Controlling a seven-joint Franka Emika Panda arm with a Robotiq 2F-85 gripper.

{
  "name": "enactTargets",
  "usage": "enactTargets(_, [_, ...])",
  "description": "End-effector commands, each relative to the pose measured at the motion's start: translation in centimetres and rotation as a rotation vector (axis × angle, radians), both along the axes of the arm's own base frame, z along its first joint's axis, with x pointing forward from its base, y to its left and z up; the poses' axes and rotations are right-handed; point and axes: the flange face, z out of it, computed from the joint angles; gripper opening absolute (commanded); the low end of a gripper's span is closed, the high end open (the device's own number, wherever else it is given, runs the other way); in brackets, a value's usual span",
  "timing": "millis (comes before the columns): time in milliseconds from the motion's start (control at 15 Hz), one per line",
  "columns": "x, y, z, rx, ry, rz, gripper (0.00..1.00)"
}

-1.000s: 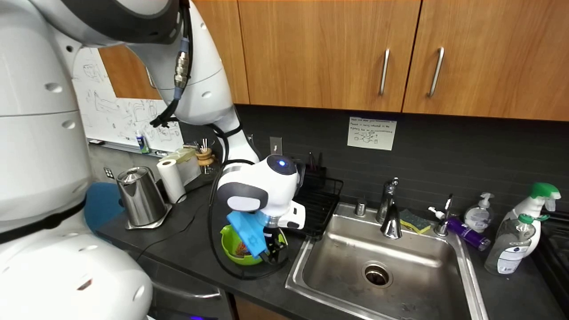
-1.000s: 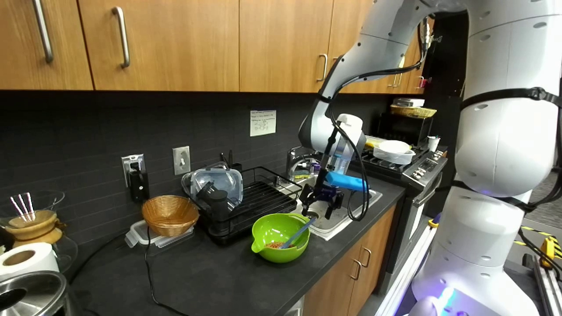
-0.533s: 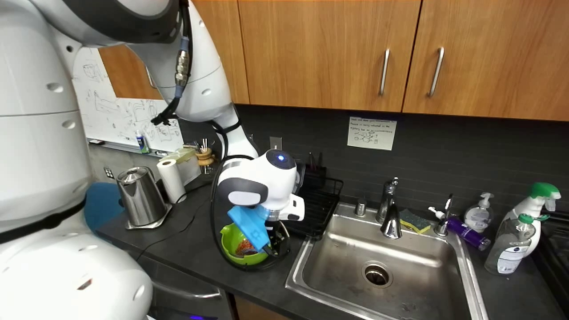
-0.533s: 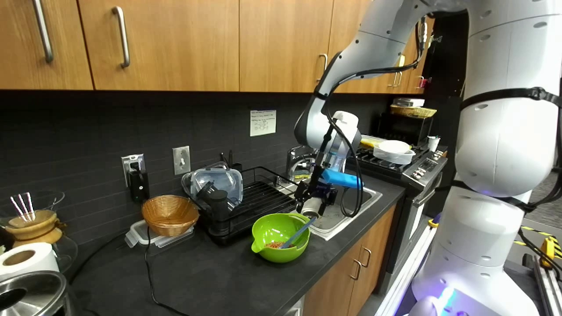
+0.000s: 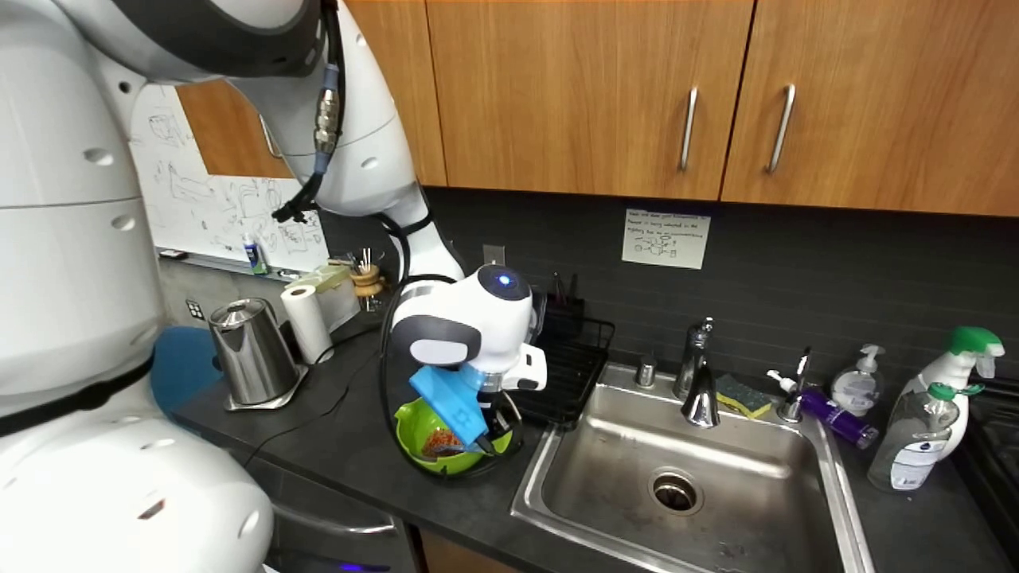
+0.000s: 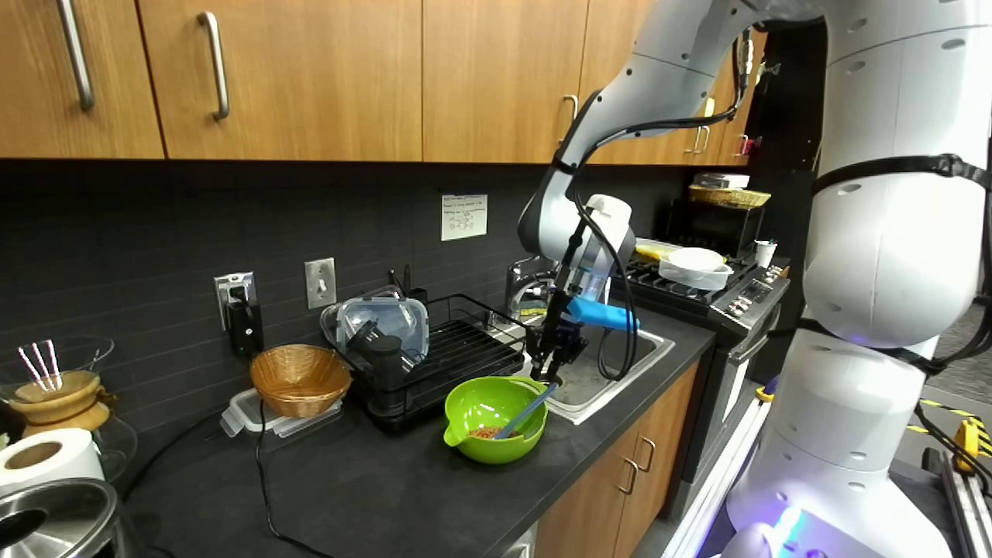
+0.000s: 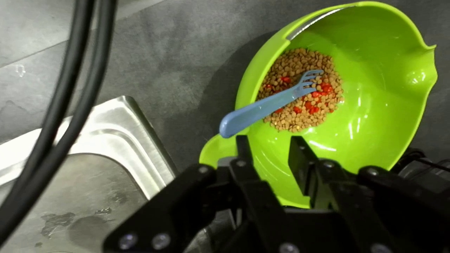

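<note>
Wrist view, gripper (image 7: 270, 144) jaws apart near green bowl (image 7: 379, 112), fork (image 7: 270, 105) on grains (image 7: 299, 117), brown basket (image 6: 301, 376) only in an exterior view

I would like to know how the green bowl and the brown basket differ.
The green bowl is smooth and glossy; the brown basket looks woven. The bowl holds a blue fork; no fork shows in the basket. The bowl stands on the counter, the basket apparently on a clear container. Both have open tops.
</note>
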Motion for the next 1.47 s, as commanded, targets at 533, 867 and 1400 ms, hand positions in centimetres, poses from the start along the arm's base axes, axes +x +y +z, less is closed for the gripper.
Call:
enactTargets(533, [-2.0, -0.3, -0.7, 0.004, 0.055, -0.072, 0.89])
enactTargets(867, [-2.1, -0.1, -0.9, 0.009, 0.064, -0.074, 1.0])
enactTargets(1400, [-1.1, 1.3, -0.8, 0.002, 0.057, -0.025, 1.0])
